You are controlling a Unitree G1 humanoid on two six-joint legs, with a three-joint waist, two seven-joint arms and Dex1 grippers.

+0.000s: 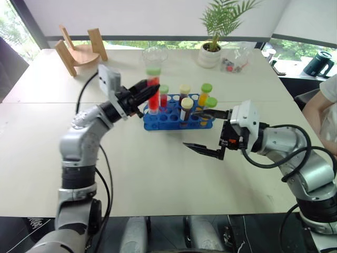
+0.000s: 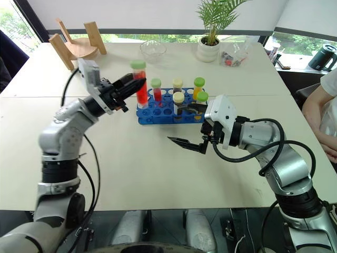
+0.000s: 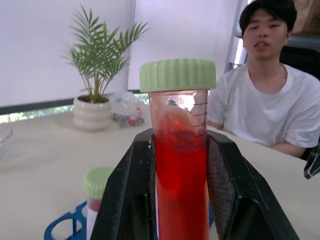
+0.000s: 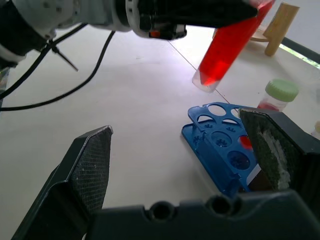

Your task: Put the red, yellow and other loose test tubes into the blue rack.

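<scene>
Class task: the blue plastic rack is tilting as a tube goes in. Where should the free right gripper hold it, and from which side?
Grip the blue plastic rack by its near long edge, coming from the right gripper's own side. That rim is thin, while capped tubes crowd the top and the left gripper holds the red-filled tube above the far corner.

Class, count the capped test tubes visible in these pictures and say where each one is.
6: the red tube is in the left gripper; five stand in the blue rack, at and. None seems hidden.
</scene>
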